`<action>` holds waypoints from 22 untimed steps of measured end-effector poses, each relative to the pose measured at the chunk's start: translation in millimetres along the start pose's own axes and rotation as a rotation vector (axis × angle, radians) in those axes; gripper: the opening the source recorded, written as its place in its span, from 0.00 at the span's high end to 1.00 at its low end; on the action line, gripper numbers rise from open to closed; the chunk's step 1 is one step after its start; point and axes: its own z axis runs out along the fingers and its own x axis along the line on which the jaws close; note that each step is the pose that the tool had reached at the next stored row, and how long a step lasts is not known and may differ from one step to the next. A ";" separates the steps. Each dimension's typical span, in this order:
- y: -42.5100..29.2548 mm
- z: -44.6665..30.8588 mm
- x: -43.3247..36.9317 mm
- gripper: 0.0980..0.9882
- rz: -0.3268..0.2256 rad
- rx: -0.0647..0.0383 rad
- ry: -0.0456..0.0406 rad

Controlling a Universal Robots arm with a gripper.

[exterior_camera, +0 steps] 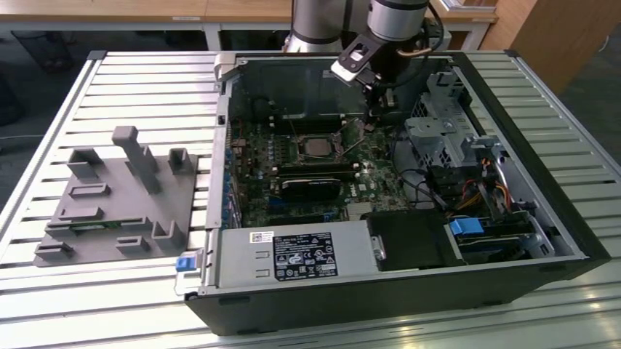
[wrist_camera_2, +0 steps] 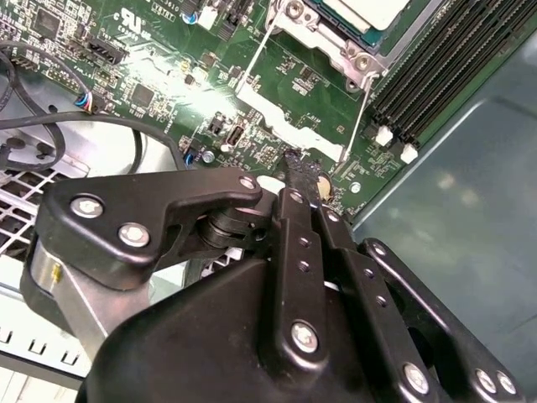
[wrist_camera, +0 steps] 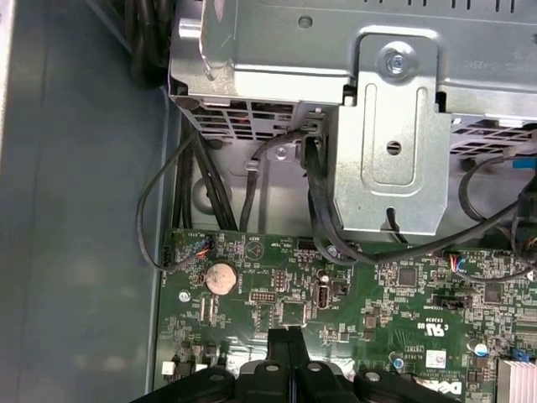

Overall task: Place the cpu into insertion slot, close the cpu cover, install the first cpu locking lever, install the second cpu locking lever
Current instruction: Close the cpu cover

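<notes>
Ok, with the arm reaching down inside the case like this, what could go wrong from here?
The end effector sits shut close to the green board, so a small dip could scrape components. The thin metal cpu cover beside its tips stands open and could slip or spring away. The black cables nearby might snag the wrist.

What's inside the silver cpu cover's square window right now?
In the second wrist view, the green board shows inside the open thin silver metal cpu cover. The insertion slot beside it is hidden by the chip.
</notes>
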 end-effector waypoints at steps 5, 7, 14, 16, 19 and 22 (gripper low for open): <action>1.0 2.8 0.8 0.99 0.000 0.002 0.0001; 1.2 3.9 1.0 0.99 0.000 0.003 0.0001; 1.7 7.7 1.5 0.99 0.000 0.006 0.0003; 1.7 8.7 1.7 0.99 0.000 0.007 0.0002; 1.7 9.9 1.8 0.99 0.000 0.007 0.0002; -0.4 10.6 1.9 0.99 0.000 0.007 0.0003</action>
